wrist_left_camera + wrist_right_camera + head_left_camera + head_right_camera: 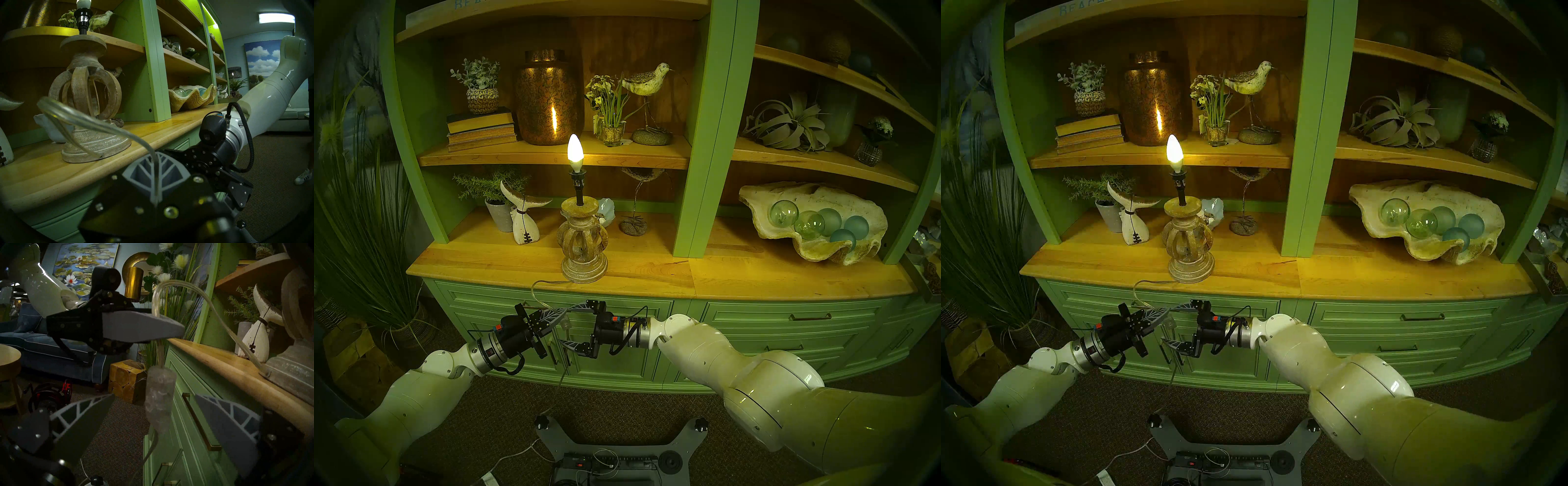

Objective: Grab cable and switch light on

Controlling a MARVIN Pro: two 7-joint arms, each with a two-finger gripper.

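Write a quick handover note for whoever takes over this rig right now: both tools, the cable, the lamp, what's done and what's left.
Left tool: shut on the cable, pinching it just above the inline switch.
Right tool: open, one finger on each side of the switch, not gripping it.
Lamp: upright on the counter, at its front edge; bulb lit.
Done: cable grabbed, light on.
Left: probably just release the cable and pull both arms clear.
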